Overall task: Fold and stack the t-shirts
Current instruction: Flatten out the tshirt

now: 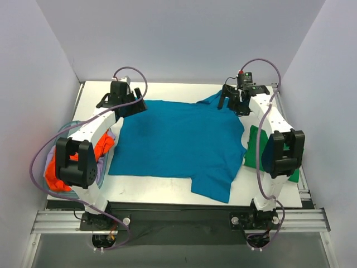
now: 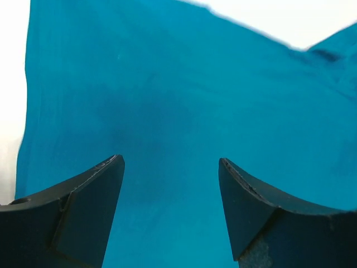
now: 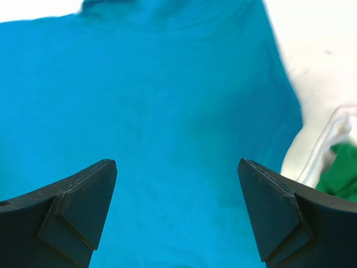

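Teal shirt (image 1: 178, 142) lies flat; left end effector (image 2: 170, 167) and right end effector (image 3: 177, 167) gape empty at twelve o'clock. Folding likely needs fresh edge grips.

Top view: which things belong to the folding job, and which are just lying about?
Job:
- teal shirt, spread flat
- green shirt
- orange shirt
- lavender shirt, only an edge showing

Lying about:
- basket, left side, mostly hidden
- table
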`<control>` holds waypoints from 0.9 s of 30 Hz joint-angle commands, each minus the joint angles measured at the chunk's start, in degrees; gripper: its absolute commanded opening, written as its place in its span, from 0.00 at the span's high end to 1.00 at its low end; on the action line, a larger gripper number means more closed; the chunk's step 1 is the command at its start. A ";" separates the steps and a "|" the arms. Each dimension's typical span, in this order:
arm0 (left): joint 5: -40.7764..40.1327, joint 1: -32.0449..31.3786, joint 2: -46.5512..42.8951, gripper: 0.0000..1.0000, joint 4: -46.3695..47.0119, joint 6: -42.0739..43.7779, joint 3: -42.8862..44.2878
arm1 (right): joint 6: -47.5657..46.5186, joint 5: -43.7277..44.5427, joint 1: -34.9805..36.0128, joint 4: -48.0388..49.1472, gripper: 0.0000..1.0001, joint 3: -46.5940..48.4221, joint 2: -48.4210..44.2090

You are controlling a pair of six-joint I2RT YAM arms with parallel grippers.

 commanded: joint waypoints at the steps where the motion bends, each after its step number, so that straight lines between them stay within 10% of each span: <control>1: -0.01 0.12 -2.15 0.21 -2.19 -2.93 -4.89 | 1.24 -2.68 2.27 -0.36 0.04 -5.73 -4.85; 12: 0.86 0.74 -3.57 0.14 -3.00 -3.37 -13.33 | 5.28 -6.55 5.08 -0.27 0.06 -20.68 -7.93; 27: 2.97 2.14 8.38 0.14 -0.88 -2.14 -10.36 | 5.72 -4.88 1.57 -1.50 0.06 -15.51 4.89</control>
